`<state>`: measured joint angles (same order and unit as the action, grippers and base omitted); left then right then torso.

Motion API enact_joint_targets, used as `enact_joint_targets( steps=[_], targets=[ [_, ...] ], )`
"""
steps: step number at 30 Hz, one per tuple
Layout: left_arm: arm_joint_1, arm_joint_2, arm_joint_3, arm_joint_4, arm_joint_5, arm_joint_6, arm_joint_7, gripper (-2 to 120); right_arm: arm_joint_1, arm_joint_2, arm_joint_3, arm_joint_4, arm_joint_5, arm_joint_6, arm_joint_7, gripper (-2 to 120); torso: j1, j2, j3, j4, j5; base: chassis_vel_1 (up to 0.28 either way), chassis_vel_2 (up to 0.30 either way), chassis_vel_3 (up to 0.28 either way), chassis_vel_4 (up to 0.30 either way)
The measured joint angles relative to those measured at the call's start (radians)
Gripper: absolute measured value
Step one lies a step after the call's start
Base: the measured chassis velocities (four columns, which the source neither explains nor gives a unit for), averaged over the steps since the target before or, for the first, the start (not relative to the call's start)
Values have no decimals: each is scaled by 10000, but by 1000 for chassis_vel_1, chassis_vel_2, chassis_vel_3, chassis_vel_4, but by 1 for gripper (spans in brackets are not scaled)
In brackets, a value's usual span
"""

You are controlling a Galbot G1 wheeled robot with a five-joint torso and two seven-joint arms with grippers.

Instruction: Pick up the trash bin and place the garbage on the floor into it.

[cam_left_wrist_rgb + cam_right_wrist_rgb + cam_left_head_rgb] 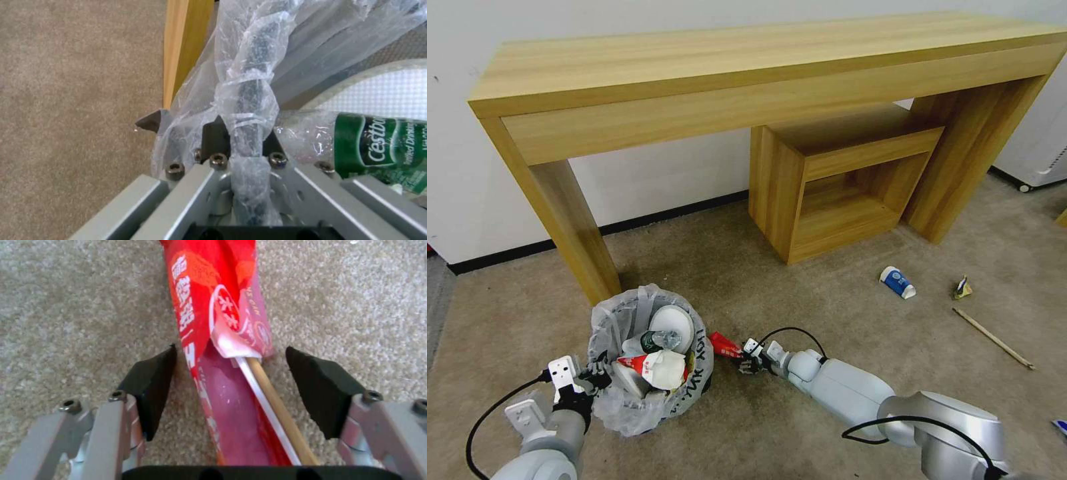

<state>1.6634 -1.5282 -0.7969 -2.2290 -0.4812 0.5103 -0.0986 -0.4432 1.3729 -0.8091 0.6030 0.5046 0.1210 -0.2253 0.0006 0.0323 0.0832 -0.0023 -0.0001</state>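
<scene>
**Left Gripper Clamped on Bin Liner; Right Gripper Open Around Red Wrapper**

The trash bin (650, 360) stands on the beige short-pile floor (827, 320) beside the desk leg (570, 227). Its crinkled translucent bag bears black lettering, too distorted to read. Inside lie a white slipper (672, 323), a small bottle (378, 146) with a green label reading "Cestbon", and crumpled red-and-white paper; the lower contents are hidden.

The left gripper (594, 380) sits at the bin's near-left rim. Its black pads are closed on the bag-wrapped rim (249, 110), with plastic bunched between them.

The right gripper (750, 362) rests low on the floor just right of the bin. Its black wedge-shaped fingers (151, 386) are spread wide on either side of the glossy red wrapper (213, 316), not touching it. The wrapper carries white Chinese characters, and a thin wooden stick (278, 410) protrudes from it.

Further right lie a blue-white paper cup (898, 281), a crumpled wrapper scrap (962, 288) and a long wooden rod (992, 338).
</scene>
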Motion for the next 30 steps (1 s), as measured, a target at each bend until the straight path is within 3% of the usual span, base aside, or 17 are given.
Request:
enact_joint_targets(
  steps=[9, 19, 23, 30],
  targets=[
    [-6, -46, 54, -18, 32, -4, 0, 0, -157, 118, 112, -116, -103, 65, 16, 46, -1, 3, -1, -3, -1, 0, 0, 0, 0],
    [9, -18, -4, 55, 40, -86, 0, 0, -274, 151, 187, -33, -149, 137, 39, 8, -1, 1, 2, 5, 6, 0, 0, 0, 0],
    [-57, 2, -12, 171, 42, -101, -5, 0, -351, -100, 290, 381, 24, 157, 182, 0, -1, 1, 2, -3, -5, 0, 0, 0, 0],
    [-163, -3, 12, 372, 68, -118, -25, 0, -479, -600, 466, 1450, 398, 153, 449, 0, -1, -1, 3, 0, 0, 0, 0, 0, 0]
  ],
)
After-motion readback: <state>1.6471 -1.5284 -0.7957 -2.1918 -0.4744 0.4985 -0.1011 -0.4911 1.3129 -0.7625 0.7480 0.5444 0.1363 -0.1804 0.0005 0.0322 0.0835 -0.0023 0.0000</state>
